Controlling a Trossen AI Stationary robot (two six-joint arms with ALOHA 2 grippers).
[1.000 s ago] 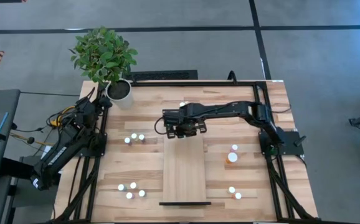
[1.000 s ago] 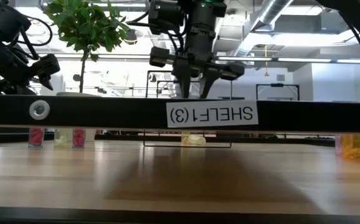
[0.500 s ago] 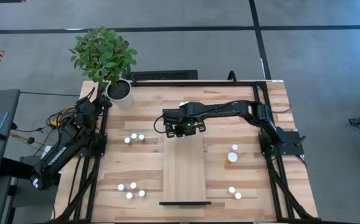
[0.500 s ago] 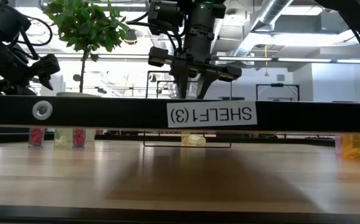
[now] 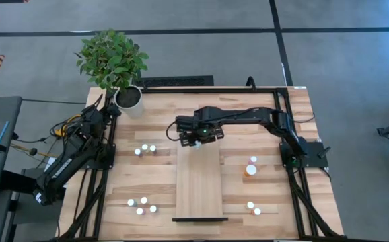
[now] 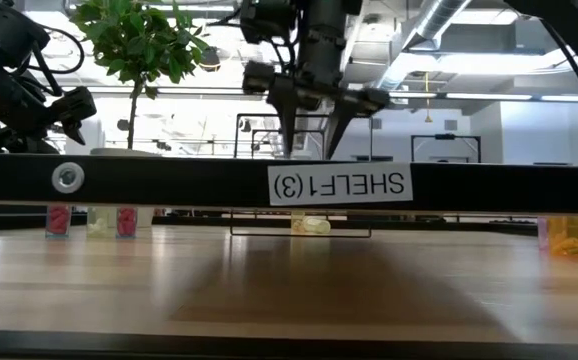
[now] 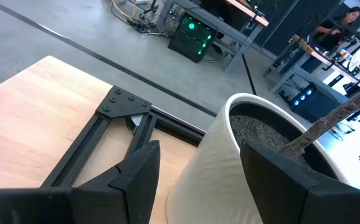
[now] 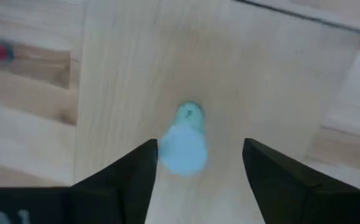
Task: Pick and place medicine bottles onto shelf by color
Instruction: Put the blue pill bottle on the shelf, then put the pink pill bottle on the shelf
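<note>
bench (image 5: 147, 128): carrying the shelf (image 5: 198, 188)
bottle (image 8: 185, 140): standing on shelf, between the fingers
right claw (image 5: 197, 140): hovering above, spread open, gripping nothing

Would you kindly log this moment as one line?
right tool: open above bottle on shelf | left tool: open by pot

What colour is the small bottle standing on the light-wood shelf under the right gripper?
Pale teal, white-capped small bottle on the light-wood shelf; the right wrist view shows it best.
</note>
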